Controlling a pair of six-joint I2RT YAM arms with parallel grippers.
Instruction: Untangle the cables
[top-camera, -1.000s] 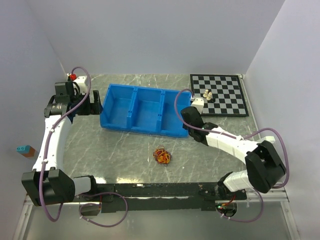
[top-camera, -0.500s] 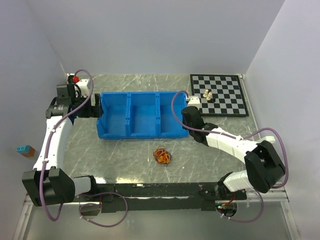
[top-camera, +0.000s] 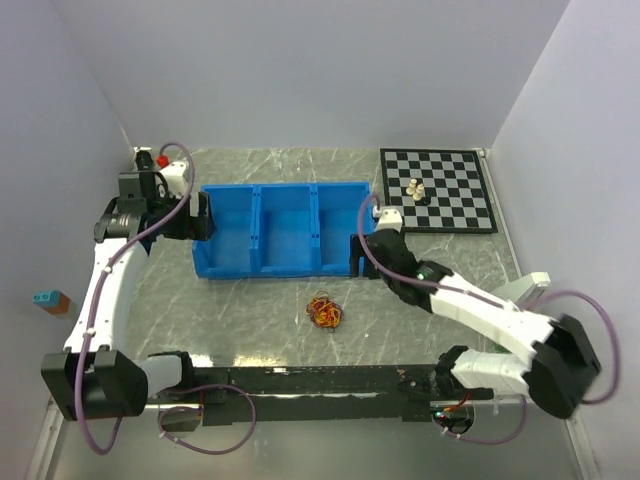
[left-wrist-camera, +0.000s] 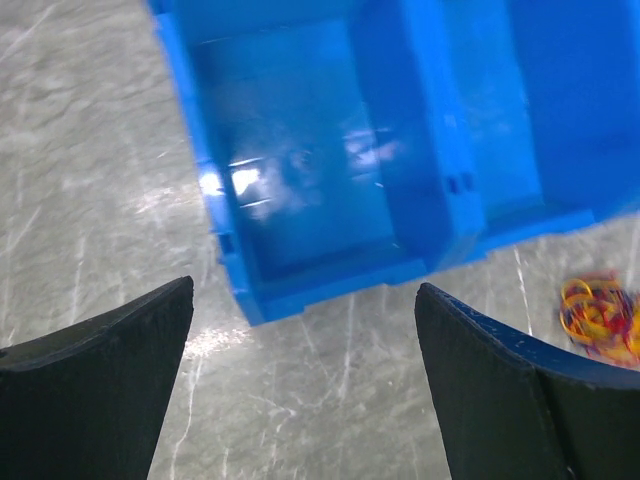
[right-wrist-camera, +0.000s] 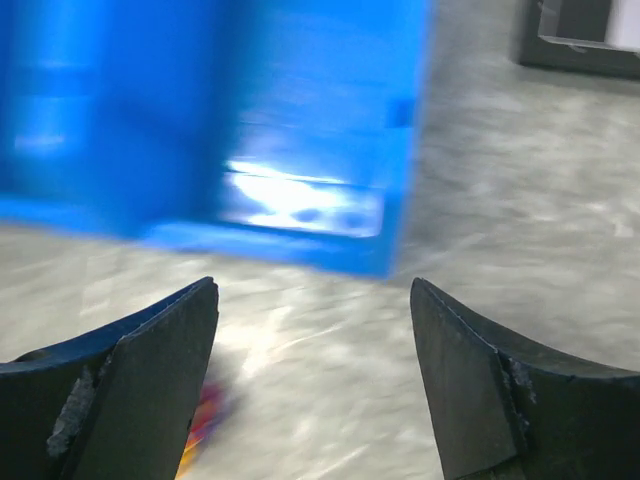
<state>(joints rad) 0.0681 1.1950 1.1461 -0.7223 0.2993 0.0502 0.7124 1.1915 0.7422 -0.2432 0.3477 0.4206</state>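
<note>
The cables (top-camera: 323, 311) lie as one small red, yellow-orange and dark tangle on the marble table, in front of the blue bin (top-camera: 283, 268). My left gripper (top-camera: 200, 218) hovers open over the bin's left end. In its wrist view the tangle (left-wrist-camera: 600, 318) shows far right, beyond the right finger, well apart from the gripper (left-wrist-camera: 303, 290). My right gripper (top-camera: 357, 256) hangs open just off the bin's front right corner. In the blurred right wrist view, a bit of the cables (right-wrist-camera: 203, 420) peeks out beside the left finger, with nothing between the jaws of the gripper (right-wrist-camera: 312, 288).
The blue three-compartment bin (left-wrist-camera: 330, 285) (right-wrist-camera: 200, 120) stands across the middle of the table. A chessboard (top-camera: 436, 188) with a few pale pieces (top-camera: 415, 190) lies at the back right. White walls close in the table on three sides.
The bin has swung from tilted to square and slid left. My right gripper has opened and drawn back toward the bin's front right corner. The cables have not moved.
</note>
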